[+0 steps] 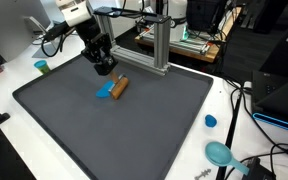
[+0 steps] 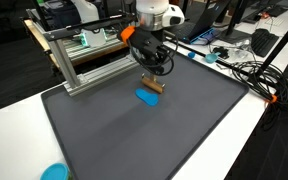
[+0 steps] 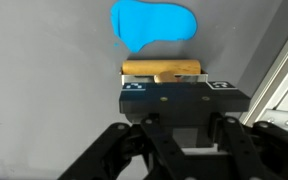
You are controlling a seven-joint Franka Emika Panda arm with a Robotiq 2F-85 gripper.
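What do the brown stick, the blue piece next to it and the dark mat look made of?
The brown stick is probably wood: matte tan with a lighter patch, though cork or cardboard isn't excluded. The blue piece is flat, evenly saturated and has a rounded outline; likely soft modelling dough, can't tell for certain. The dark mat is dull grey with no glare and looks like rubber or foam.

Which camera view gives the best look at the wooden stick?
The wrist view: the wooden stick lies large and unobstructed between the end effector and the blue piece. Both exterior views show it only small, beside the blue piece and close by the end effector.
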